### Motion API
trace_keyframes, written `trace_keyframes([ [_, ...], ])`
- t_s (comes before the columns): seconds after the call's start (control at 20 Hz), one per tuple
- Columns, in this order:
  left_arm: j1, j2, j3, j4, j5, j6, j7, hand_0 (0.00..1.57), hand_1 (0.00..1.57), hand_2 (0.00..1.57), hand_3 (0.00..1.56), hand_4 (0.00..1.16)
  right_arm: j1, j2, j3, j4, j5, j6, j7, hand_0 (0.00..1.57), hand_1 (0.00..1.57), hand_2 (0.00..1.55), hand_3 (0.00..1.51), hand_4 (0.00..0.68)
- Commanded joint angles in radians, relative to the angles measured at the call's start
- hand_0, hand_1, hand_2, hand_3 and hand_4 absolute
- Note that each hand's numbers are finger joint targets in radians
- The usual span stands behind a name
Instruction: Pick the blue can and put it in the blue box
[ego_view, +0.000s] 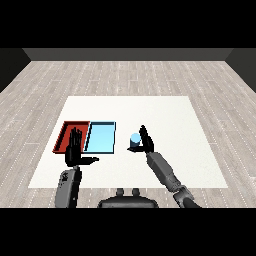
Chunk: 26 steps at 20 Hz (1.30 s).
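Observation:
A blue can (134, 141) stands upright on the white table (165, 115), just right of the light blue tray (101, 137). My right hand (146, 140) is right beside the can on its right, fingers straight and pointing up, thumb reaching toward the can's base. Nothing is curled round the can. My left hand (75, 149) hovers open over the front edge of the red tray (66, 133), fingers straight, thumb stretched to the right.
The red tray and the light blue tray lie side by side at the table's left. Wooden floor surrounds the table. Bare white tabletop stretches to the right and behind the can.

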<state>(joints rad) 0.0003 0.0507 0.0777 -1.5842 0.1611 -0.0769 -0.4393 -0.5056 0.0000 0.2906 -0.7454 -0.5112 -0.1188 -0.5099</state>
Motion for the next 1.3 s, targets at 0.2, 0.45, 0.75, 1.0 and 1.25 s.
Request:
trace_keyframes([
  [0.2,0.008,0.017,0.011,-0.054,0.027,-0.018,0.048,0.00,0.00,0.00,0.00,0.00,-0.068,-0.022,-0.066,0.128,0.031,0.090,-0.034,0.00,0.00,0.00,0.00,0.000],
  [0.45,-0.001,-0.004,0.005,0.048,0.000,-0.025,-0.058,0.00,0.00,0.00,0.00,0.00,-0.087,0.000,0.089,0.092,-0.110,0.006,-0.020,0.00,0.00,0.00,0.00,0.000],
  [0.75,-0.035,0.020,0.030,0.022,0.023,-0.021,0.007,0.00,0.00,0.00,0.00,0.00,-0.186,0.000,0.121,0.272,-0.213,-0.019,-0.122,0.00,0.00,0.00,0.00,0.000],
  [1.0,0.002,-0.016,-0.010,-0.031,-0.014,0.020,0.019,0.00,0.00,0.00,0.00,0.00,-0.153,0.000,0.187,0.226,-0.163,-0.154,-0.062,1.55,1.55,1.48,1.45,0.647],
  [1.25,0.019,0.019,0.024,-0.003,0.022,-0.040,-0.021,0.00,0.00,0.00,0.00,0.00,-0.223,0.000,0.168,0.208,-0.151,-0.216,0.024,1.56,1.56,1.49,1.44,0.678],
])
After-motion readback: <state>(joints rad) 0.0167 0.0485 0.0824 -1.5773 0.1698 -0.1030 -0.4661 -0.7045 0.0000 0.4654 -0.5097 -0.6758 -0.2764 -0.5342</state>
